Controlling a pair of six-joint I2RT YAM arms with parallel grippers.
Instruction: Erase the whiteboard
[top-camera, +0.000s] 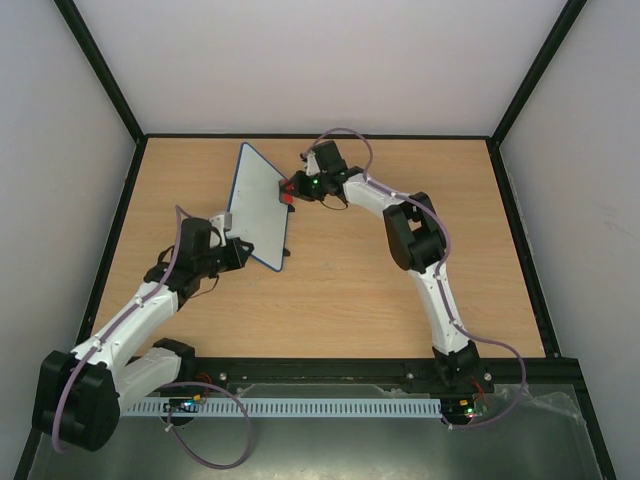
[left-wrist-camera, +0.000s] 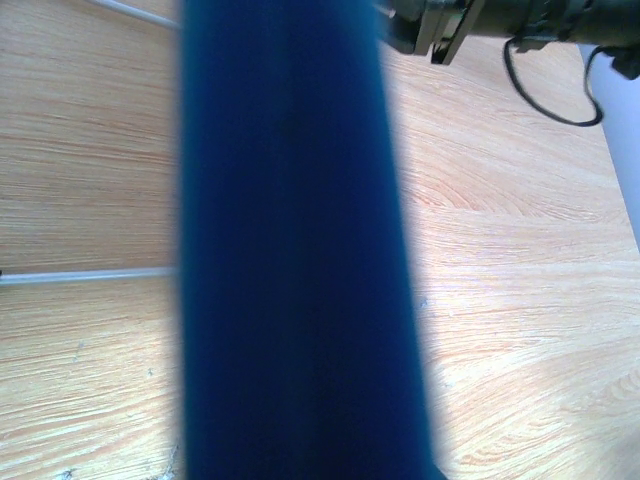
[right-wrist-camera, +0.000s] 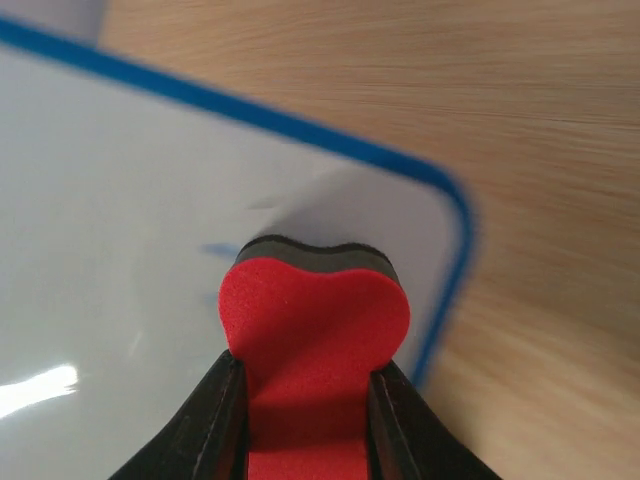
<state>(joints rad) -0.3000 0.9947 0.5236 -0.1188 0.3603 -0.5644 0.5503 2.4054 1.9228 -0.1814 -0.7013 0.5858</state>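
The whiteboard (top-camera: 258, 203) is held up off the table, tilted, its white face turned toward the right arm. My left gripper (top-camera: 233, 238) is shut on its left edge; in the left wrist view only the blurred dark blue rim (left-wrist-camera: 295, 260) fills the middle and my own fingers are hidden behind it. My right gripper (top-camera: 291, 192) is shut on a red eraser (right-wrist-camera: 310, 330) with a dark felt face, squeezed between the black fingers (right-wrist-camera: 205, 425). The felt presses on the whiteboard (right-wrist-camera: 130, 250) near its rounded blue corner, beside a faint blue smear.
The wooden table (top-camera: 340, 290) is bounded by black rails and white walls. In the left wrist view the right arm's wrist and cable (left-wrist-camera: 520, 30) show at the top right. A thin white line (left-wrist-camera: 85, 274) runs along the table.
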